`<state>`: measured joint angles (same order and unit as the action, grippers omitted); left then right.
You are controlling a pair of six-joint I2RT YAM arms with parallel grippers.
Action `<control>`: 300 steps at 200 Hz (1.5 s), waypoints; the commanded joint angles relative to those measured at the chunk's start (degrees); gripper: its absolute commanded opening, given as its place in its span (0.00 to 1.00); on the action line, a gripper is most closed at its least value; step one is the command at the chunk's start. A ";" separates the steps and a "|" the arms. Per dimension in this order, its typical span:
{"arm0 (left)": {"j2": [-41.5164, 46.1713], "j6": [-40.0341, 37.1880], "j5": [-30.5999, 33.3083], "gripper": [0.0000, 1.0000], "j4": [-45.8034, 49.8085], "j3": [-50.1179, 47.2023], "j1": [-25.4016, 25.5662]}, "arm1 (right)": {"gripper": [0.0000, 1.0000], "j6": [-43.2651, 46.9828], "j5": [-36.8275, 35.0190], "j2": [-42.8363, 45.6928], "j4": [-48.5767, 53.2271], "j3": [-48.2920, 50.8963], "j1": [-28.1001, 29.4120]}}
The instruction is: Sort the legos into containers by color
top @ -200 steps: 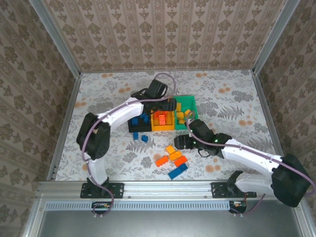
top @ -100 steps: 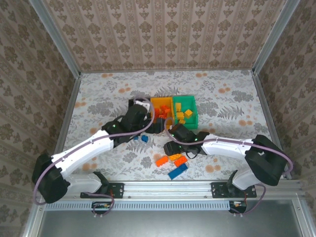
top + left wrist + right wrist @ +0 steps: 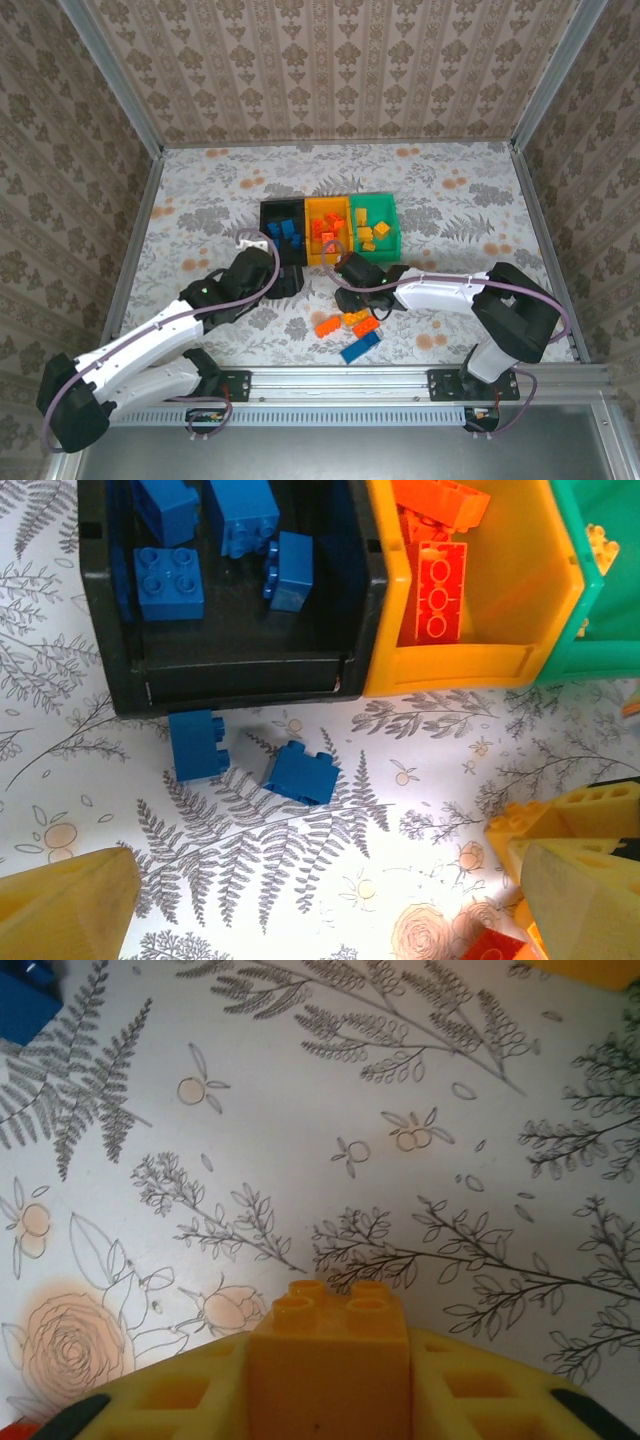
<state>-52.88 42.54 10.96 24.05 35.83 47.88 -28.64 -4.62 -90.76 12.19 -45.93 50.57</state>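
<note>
White fern-printed table (image 3: 200, 190) carries a row of bins holding legos: black bin (image 3: 263, 225), orange-yellow bin (image 3: 328, 202), green bin (image 3: 397, 225). At 6 o'clock of the black bin hangs the left gripper (image 3: 285, 283), jaws spread wide; its wrist view shows two blue bricks (image 3: 196, 744) just outside that bin's wall. The right gripper (image 3: 345, 272), at 6 o'clock of the orange-yellow bin, hides its load from above; its wrist view shows a yellow-orange brick (image 3: 330, 1350) pinched between the fingers. Loose bricks (image 3: 350, 325) lie at its 6 o'clock.

White tabletop (image 3: 450, 200) printed with grey ferns and orange blossoms, beige damask-patterned wall panels (image 3: 330, 60) rising behind and on both sides of the tabletop, aluminium rail (image 3: 340, 382) along its near edge, soft even light
</note>
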 commanded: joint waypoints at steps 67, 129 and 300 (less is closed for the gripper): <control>-5.07 -6.57 -6.06 1.00 -0.50 1.91 1.51 | 0.29 -0.14 -6.72 13.06 5.19 -6.91 -11.37; -12.12 -9.62 -8.12 0.98 -1.56 3.97 6.41 | 0.31 -0.93 -5.52 -3.42 7.60 -22.86 -21.22; -27.21 -17.44 -14.82 0.86 -4.06 6.35 15.97 | 0.78 -4.64 -4.95 -3.14 9.82 -24.86 -23.73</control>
<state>-78.11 27.14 -3.22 20.47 40.51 62.63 -32.05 -9.02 -96.51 22.50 -73.03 26.92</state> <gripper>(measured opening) 0.876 0.775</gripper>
